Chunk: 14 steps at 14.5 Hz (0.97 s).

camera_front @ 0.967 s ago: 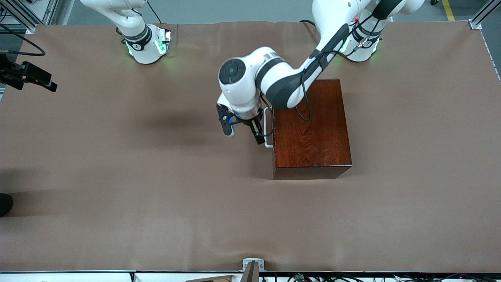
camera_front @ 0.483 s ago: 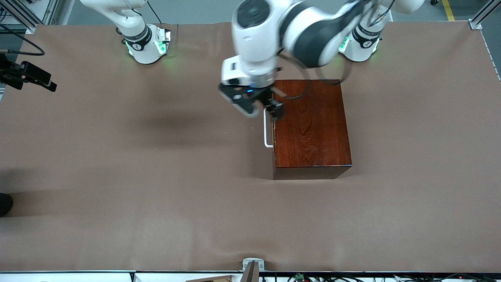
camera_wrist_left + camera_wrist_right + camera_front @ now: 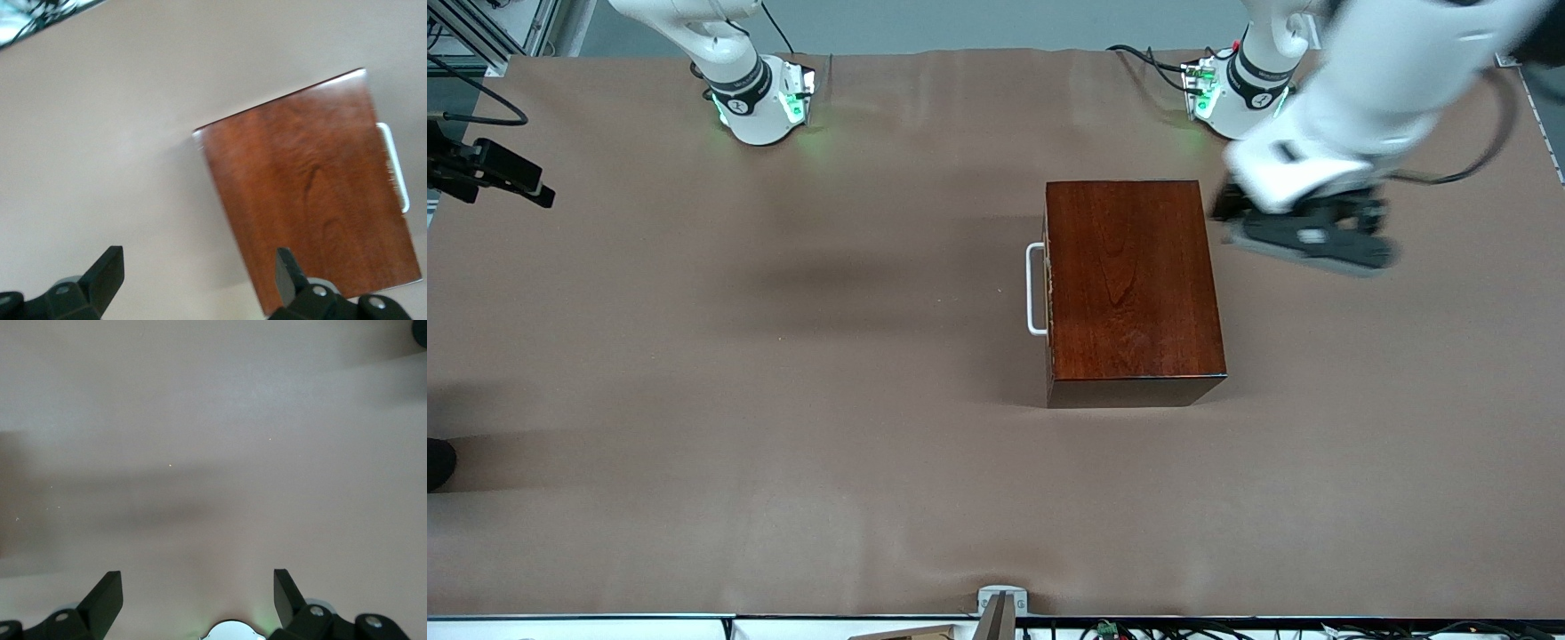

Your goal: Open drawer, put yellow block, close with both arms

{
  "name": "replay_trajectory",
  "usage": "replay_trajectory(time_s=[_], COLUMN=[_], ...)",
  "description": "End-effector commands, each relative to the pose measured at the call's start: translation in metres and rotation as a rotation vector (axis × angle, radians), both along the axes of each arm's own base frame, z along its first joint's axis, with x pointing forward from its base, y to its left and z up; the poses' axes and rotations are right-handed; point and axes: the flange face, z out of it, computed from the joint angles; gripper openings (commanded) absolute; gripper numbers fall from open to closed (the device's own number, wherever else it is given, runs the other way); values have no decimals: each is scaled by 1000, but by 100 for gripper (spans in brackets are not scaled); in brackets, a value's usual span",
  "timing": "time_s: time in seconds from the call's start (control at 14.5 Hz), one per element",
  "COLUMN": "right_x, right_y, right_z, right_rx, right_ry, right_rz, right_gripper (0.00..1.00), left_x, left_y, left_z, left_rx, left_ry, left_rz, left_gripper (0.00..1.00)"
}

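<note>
The dark red-brown wooden box [image 3: 1129, 276] stands mid-table with the drawer pushed in, its white handle [image 3: 1035, 289] facing the right arm's end. The left wrist view shows the box [image 3: 307, 200] and the handle [image 3: 393, 167] from above. My left gripper [image 3: 1303, 238] hangs open and empty over the table beside the box, toward the left arm's end; it appears again in its wrist view [image 3: 198, 260]. My right gripper [image 3: 198, 583] is open, empty and high over bare cloth near its own base. The yellow block is out of view.
Brown cloth [image 3: 783, 400] covers the table. The arm bases [image 3: 760, 102] [image 3: 1240, 93] stand along the edge farthest from the front camera. A black device [image 3: 494, 169] juts in at the right arm's end. A small grey bracket [image 3: 1000, 600] sits at the nearest edge.
My left gripper rose from the drawer handle and swung across over the box to the left arm's end. The drawer stayed shut. The right arm has not moved.
</note>
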Motion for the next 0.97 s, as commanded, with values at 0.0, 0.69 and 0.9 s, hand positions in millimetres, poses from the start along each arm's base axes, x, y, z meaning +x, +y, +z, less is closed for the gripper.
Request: replay_trajectory(time_s=[0.0,0.69,0.9], right_x=[-7,-7,-7], right_y=[-3,-6,-11], right_z=[8,8,21], right_rx=[-8,-13,-15], right_ry=[-4,-4,-35], right_rz=[-16,-19,-29], right_gripper=[100,100,100], left_x=[0,-9,-7], left_y=[64,145,146], left_z=[3,-4,-5], left_rx=[-72,-103,-102], left_ry=[49,-7,-6], left_rz=[140,298,300], left_gripper=[100,100,100])
